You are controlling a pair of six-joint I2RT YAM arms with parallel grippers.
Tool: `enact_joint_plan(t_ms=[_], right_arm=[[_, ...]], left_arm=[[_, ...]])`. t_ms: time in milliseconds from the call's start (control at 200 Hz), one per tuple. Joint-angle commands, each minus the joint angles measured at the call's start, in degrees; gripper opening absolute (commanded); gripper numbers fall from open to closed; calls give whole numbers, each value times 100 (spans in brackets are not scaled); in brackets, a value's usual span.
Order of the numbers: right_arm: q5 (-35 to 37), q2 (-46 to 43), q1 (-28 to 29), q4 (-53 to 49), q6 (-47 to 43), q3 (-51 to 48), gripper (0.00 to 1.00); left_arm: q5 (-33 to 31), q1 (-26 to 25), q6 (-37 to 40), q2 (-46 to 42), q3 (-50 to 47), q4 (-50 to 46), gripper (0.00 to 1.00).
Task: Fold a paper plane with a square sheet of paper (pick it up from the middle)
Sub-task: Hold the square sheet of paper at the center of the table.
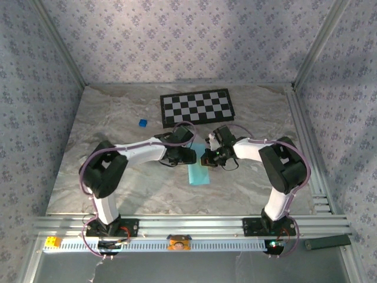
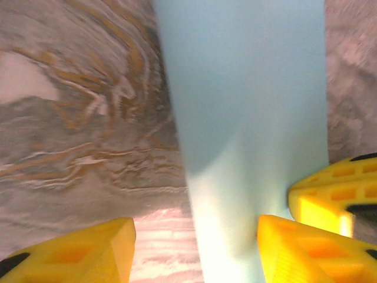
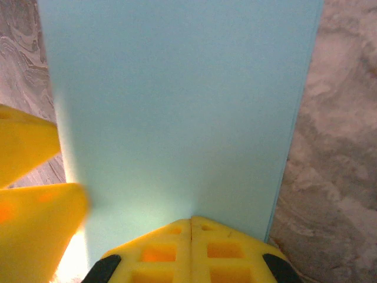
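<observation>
Left gripper (image 2: 194, 256): my fingers apart, straddling one long edge of the sheet of paper (image 1: 196, 174) (folded to a narrow strip, flat on the marble table (image 1: 118, 118) between my arms). Right gripper (image 3: 191, 224): fingers pressed together, tips on the strip, midway along its length.

Top view: fixed camera high behind the arm bases, looking down over the whole tabletop (image 1: 247, 188). Wrist views: mounted close above the left end effector (image 2: 197, 256) and right end effector (image 3: 191, 242), facing down (tips at the bottom edge). All three share the blue paper (image 1: 196, 175).
</observation>
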Motion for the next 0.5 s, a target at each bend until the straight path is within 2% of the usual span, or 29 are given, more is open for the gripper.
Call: enact_joint_plan(t_ms=[0, 60, 115, 245, 340, 495], right_arm=[[432, 344, -104, -713, -378, 19, 0], [410, 364, -111, -721, -350, 45, 0], [395, 369, -99, -678, -304, 38, 0], [463, 391, -59, -661, -211, 25, 0], [478, 392, -60, -674, -158, -6, 0], [518, 357, -53, -680, -117, -34, 0]], left_arm=[[-209, 25, -232, -734, -152, 335, 57], [-43, 34, -301, -928, -318, 569, 54], [213, 54, -355, -1018, -484, 848, 47], [1135, 100, -660, -915, -809, 1731, 21], [1488, 101, -756, -717, -930, 2137, 1], [1598, 129, -758, -460, -1024, 2308, 0]])
